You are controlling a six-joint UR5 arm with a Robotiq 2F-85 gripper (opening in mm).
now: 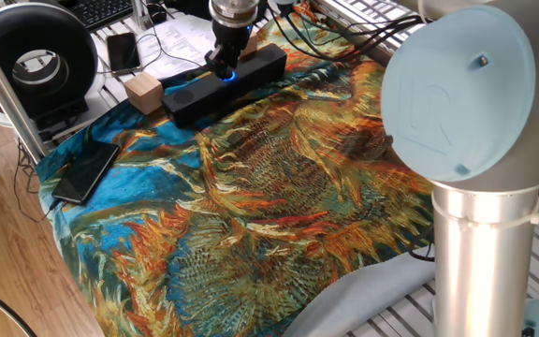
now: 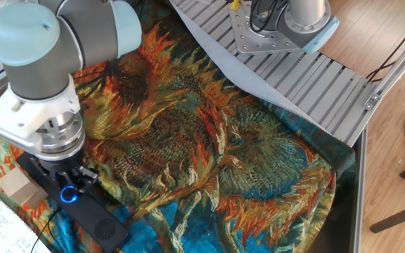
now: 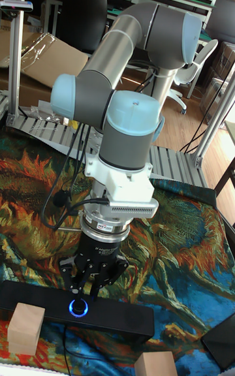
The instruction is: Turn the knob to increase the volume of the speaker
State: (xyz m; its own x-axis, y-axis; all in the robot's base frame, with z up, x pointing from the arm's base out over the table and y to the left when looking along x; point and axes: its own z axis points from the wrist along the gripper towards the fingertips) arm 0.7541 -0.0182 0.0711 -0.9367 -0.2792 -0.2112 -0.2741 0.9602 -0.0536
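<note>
The speaker (image 1: 193,94) is a long black bar lying slantwise at the far edge of the sunflower-patterned cloth; it also shows in the other fixed view (image 2: 97,221) and the tall fixed view (image 3: 124,320). Its knob (image 1: 228,76) (image 2: 67,195) (image 3: 79,307) glows blue on the top face, about mid-length. My gripper (image 1: 225,64) (image 2: 69,184) (image 3: 87,290) points straight down onto the knob, its fingers parted just above it. A tan wooden block (image 1: 143,91) (image 3: 26,328) sits by the speaker's left end, and a second block (image 3: 155,364) lies nearer the tall camera.
A black smartphone (image 1: 84,171) lies on the cloth's left edge. Behind it stand a big black ring-shaped device (image 1: 36,56), a second phone (image 1: 123,51), papers and cables. The arm's grey base column (image 1: 480,243) fills the right foreground. A ribbed metal plate (image 2: 308,77) borders the cloth.
</note>
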